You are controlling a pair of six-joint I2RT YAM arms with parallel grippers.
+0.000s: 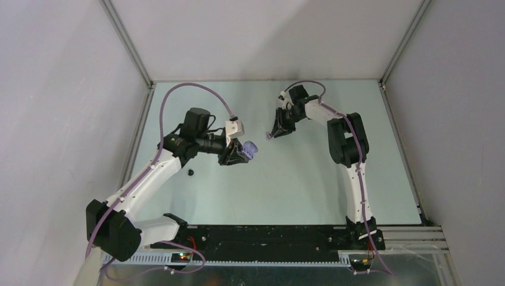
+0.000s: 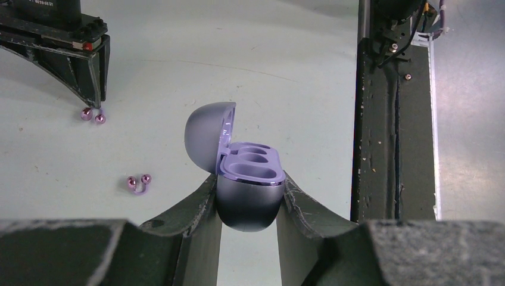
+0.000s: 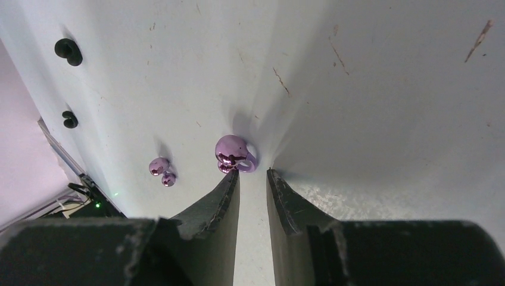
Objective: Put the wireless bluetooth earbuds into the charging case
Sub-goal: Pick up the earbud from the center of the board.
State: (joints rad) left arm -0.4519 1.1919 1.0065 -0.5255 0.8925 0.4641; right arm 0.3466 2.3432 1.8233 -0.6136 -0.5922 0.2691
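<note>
Bench (image 1: 298, 190) first: a pale green sheet between grey walls, carrying everything loose. My left end effector (image 1: 236, 152) is clamped tight on the lower shell of the pale purple oval charging case (image 2: 247, 205). It holds the case off the bench as far as I can tell, lid hinged open and both moulded wells empty.

My right end effector (image 3: 253, 177) hangs tips-down at the bench, jaws a narrow slot apart with nothing between them. The glossy purple earbud (image 3: 233, 154) lies on the bench just beyond one fingertip, off the centre line. A second purple earbud (image 3: 161, 168) sits near it. One black earbud (image 3: 68, 51) and another black earbud (image 3: 70, 120) lie well apart from both.

I judge the first pick is in hand and not yet made. Next I'd need wider jaws, a sideways shift to centre the bud, then a gentle pinch. It looks round and slick, so it could squirt out.
</note>
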